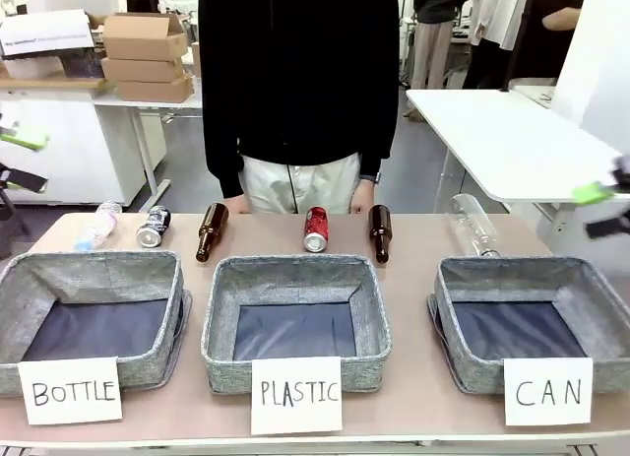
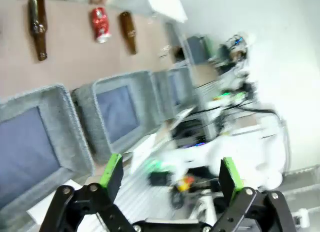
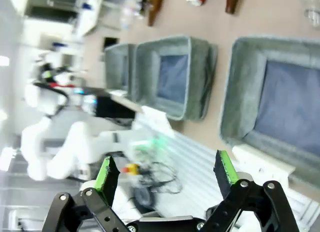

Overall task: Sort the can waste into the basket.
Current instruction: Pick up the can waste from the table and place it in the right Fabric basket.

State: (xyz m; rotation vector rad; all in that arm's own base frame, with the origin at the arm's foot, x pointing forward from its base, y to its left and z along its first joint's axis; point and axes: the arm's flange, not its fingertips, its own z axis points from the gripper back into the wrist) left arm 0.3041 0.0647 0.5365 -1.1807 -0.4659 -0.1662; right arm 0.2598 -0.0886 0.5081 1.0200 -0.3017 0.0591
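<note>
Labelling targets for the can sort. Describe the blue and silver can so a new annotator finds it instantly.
Start from the basket signed BOTTLE, on the robot's left. Behind it, along the table's far edge, a row of waste lies before the person. The blue and silver can lies on its side between a crumpled plastic bottle and a brown glass bottle: short, metal, unlike the red can farther right.

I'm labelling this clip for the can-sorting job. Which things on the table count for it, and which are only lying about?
For the job:
red can
dark blue and silver can
basket signed CAN

Lying about:
two brown bottles
clear bottle
crushed plastic bottle
basket signed PLASTIC
basket signed BOTTLE
</note>
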